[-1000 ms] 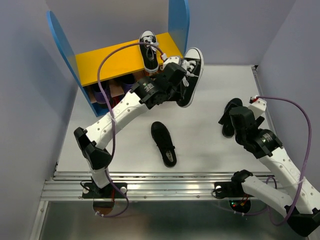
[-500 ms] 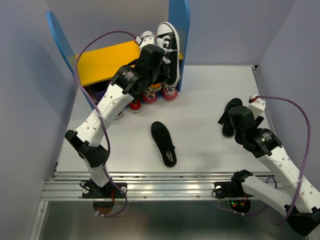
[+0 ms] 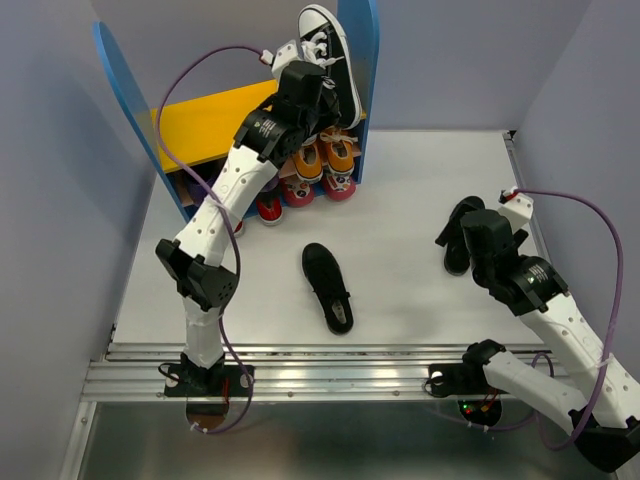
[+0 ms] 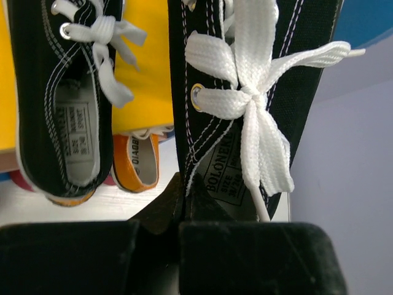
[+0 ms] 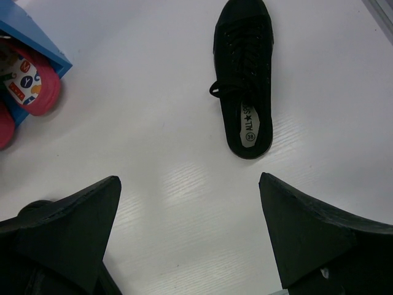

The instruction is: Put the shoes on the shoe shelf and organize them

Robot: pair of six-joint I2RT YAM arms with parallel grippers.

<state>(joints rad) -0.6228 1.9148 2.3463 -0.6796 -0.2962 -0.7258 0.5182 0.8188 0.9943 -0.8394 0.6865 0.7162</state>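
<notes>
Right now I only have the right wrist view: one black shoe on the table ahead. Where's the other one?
Observer: The second black shoe lies mid-table, well to the left of the right gripper.
Operator: And the left arm?
Observer: The left gripper holds a canvas sneaker by its heel end at the top of the shelf.
Operator: Where's that sneaker's partner?
Observer: The mate lies on the yellow board, beside the held one.

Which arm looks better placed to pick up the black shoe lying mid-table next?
Probably the right. The right fingers are open and empty, facing the other black shoe; the left fingers are at the shoe shelf, shut on a black-and-white sneaker.
</notes>
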